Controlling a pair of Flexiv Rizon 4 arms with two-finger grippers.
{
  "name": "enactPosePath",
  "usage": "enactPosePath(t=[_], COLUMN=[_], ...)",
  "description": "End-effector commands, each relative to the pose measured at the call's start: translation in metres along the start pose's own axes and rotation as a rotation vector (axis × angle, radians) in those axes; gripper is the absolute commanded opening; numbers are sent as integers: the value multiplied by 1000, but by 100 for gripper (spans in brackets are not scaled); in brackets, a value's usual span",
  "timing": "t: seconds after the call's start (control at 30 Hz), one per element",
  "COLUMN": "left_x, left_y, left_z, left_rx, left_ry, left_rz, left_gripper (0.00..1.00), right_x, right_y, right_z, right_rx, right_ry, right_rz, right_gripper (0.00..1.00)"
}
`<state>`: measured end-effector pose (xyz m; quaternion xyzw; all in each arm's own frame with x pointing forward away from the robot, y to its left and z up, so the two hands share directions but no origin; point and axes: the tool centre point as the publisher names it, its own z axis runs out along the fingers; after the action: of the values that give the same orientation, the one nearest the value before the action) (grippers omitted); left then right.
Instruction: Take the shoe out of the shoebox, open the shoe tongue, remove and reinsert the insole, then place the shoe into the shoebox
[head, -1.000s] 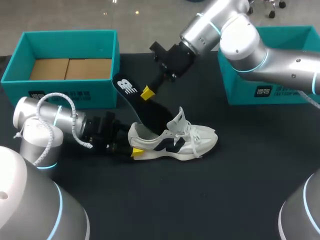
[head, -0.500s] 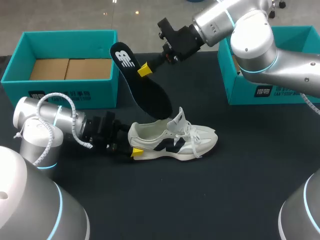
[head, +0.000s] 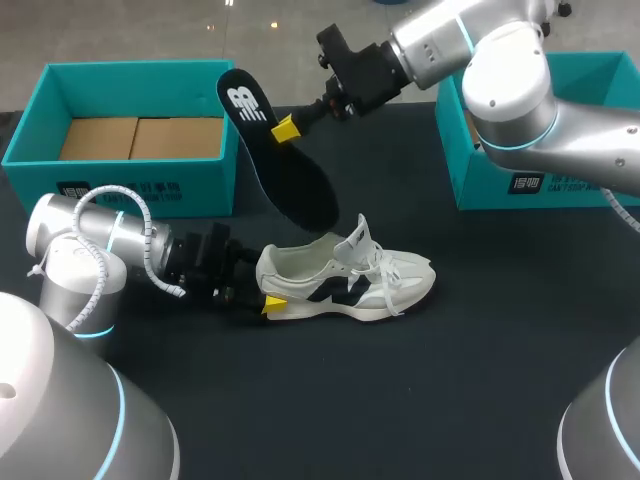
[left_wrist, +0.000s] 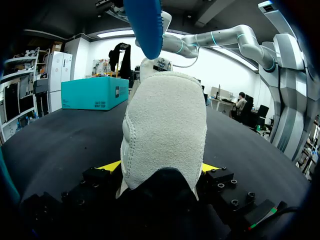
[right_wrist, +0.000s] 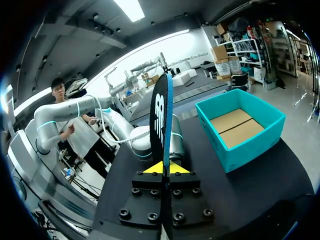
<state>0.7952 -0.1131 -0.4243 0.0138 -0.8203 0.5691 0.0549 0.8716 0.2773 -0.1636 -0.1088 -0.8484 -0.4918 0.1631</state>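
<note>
Up came your insole (head: 285, 175), clear of the shoe (head: 345, 275) your left fingers (head: 272, 304) clamped; right fingers (head: 286, 129) gripped it. Removal looked done.

Upper centre, the right gripper (head: 285, 130) pinches the black insole (head: 290, 180) above the shoe (head: 350, 280). At middle left, the left gripper (head: 266, 301) meets the heel.

Insole lifted clear of the shoe

The right arm (head: 500, 70) has risen and drawn back toward the far side of the surface (head: 480, 380), its jaws carrying the insole (head: 292, 175) up with it. A second ago the insole's front end sat inside the shoe (head: 345, 280). Now it hangs tilted just above the opening, free of it.
</note>
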Motion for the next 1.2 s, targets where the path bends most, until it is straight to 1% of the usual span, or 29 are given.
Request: enactPosePath(t=[0.03, 0.47, 0.53, 0.57, 0.63, 0.73, 0.93, 1.03, 1.1, 1.2], left_x=[-1, -1, -1, -1, -1, -1, -1, -1, -1, -1], left_y=[4, 4, 4, 4, 4, 4, 4, 4, 4, 4], left_z=[1, 1, 1, 1, 1, 1, 1, 1, 1, 1], left_rx=[-1, -1, -1, -1, -1, -1, -1, -1, -1, -1], left_ry=[0, 0, 0, 0, 0, 0, 0, 0, 0, 0], left_rz=[-1, -1, -1, -1, -1, -1, -1, -1, -1, -1], left_gripper=[0, 0, 0, 0, 0, 0, 0, 0, 0, 0], right_x=[1, 1, 1, 2, 2, 5, 9, 13, 17, 26], right_y=[0, 0, 5, 6, 9, 10, 6, 4, 3, 4], right_z=[1, 1, -14, -21, -35, -56, -92, -106, -113, -121], right_rx=[-1, -1, -32, -28, -71, -106, -53, -95, -84, -107], right_ry=[-2, -2, 12, 9, 8, 16, -46, -58, -89, -116], right_rz=[1, 1, 20, 38, 57, 80, 97, 117, 127, 135], right_gripper=[0, 0, 0, 0, 0, 0, 0, 0, 0, 0])
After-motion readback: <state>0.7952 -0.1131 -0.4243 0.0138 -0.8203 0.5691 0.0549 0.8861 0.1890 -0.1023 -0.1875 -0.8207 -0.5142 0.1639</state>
